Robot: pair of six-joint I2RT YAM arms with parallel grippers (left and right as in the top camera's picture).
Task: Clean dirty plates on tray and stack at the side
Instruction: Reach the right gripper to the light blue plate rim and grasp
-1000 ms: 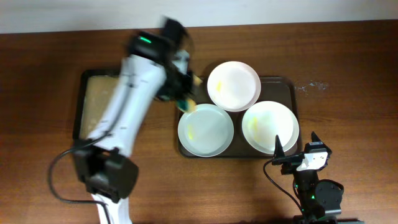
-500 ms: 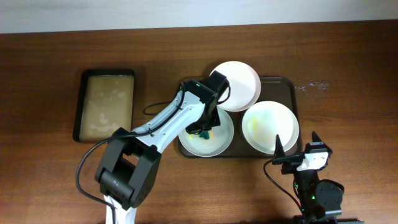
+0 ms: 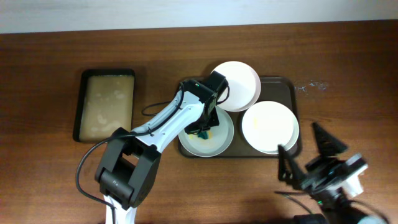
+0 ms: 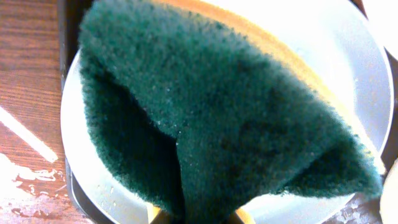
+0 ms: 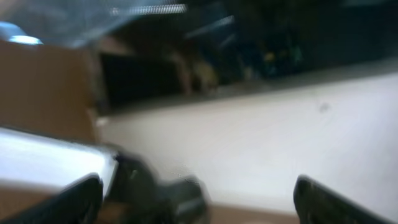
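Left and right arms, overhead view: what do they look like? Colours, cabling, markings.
Left arm: white rounded link shells, black joints, chunky black base, thin black cable looping off its side, small green light near the wrist. Right arm: mostly black, with a white block behind two pointed triangular black fingers. No readable markings.

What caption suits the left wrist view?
Close-up of a green sponge filling the frame over a white plate.
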